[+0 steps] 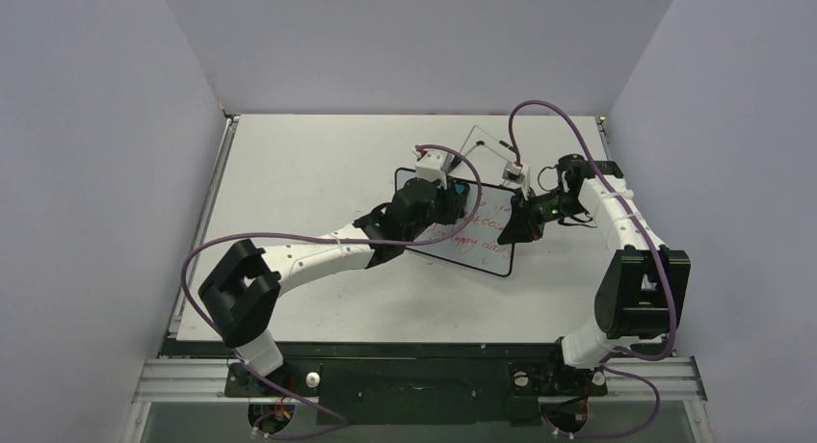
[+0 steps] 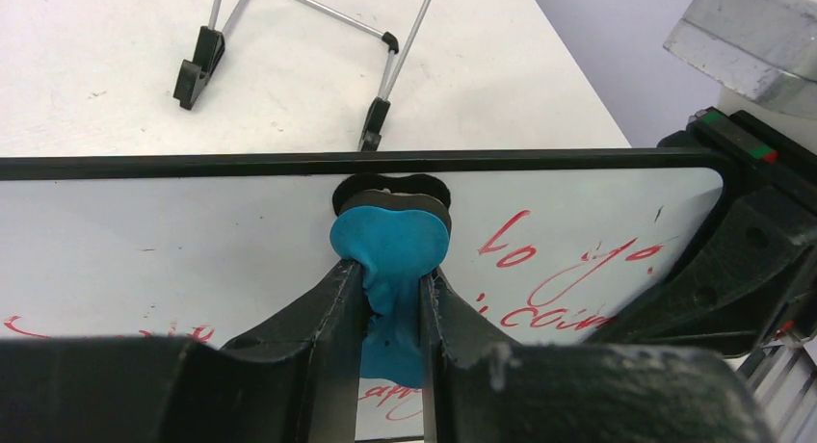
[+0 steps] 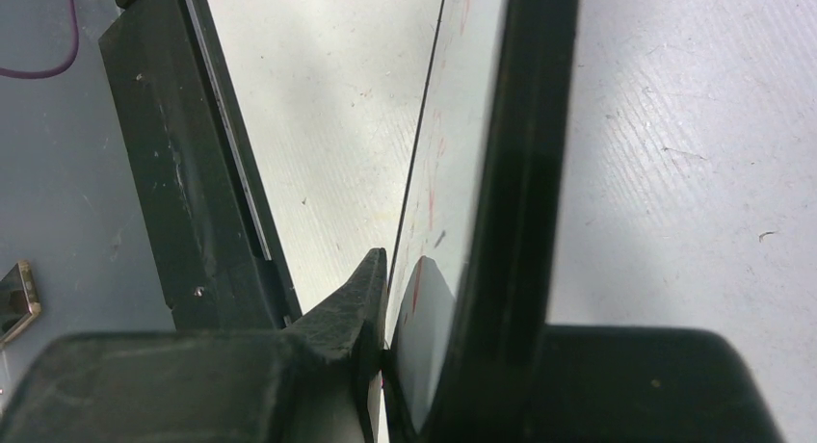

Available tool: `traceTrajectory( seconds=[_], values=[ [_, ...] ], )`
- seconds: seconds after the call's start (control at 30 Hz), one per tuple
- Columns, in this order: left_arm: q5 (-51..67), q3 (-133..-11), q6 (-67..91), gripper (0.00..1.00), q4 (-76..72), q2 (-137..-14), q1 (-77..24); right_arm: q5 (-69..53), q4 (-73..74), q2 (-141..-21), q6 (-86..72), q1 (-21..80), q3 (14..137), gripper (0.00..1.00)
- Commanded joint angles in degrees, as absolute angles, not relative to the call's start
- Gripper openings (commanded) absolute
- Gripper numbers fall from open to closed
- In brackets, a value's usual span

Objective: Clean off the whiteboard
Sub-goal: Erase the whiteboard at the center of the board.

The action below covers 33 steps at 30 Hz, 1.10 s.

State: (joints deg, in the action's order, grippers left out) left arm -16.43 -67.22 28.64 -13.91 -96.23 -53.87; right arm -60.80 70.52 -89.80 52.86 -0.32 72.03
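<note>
Seeing the whiteboard [image 1: 482,233] mid-table, slightly right of centre, long axis roughly left to right, right edge pinched tight in the nearly closed right gripper [image 1: 517,226]. Narrow grip on the blue eraser [image 2: 390,241] over at the left gripper [image 2: 393,303], pressed to the board by its far rim. Guessing a sweep right and nearer, straight onto the red writing [image 2: 568,260].

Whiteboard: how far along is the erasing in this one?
Done: the whiteboard is off its stand, its edge clamped in the right tool; the stretch left of the blue eraser in the left wrist view looks mostly clean. In hand: the left tool holds that eraser against the board. Left: red writing on the right and along the bottom.
</note>
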Motion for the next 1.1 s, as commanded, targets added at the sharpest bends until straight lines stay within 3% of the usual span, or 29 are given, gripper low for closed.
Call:
traceTrajectory(
  seconds=[0.0,0.37,0.73,1.07],
  values=[
    [-18.45,-69.71,26.27,0.0,-13.92,-96.85,-51.25,-61.07,77.8,-89.31,58.52,2.1,73.04,0.0],
    [-17.61,-70.03,28.6,0.0,-17.62,-101.94,-60.18,-61.01,77.79,-89.73,58.5,2.19,73.04,0.0],
    [-22.75,-76.52,25.95,0.0,-12.46,-101.95,-55.92,-61.08,77.83,-89.7,58.61,2.23,73.06,0.0],
    [-16.97,-71.97,24.81,0.0,-17.98,-100.42,-57.24,-61.0,77.79,-89.87,58.55,2.21,73.11,0.0]
  ],
)
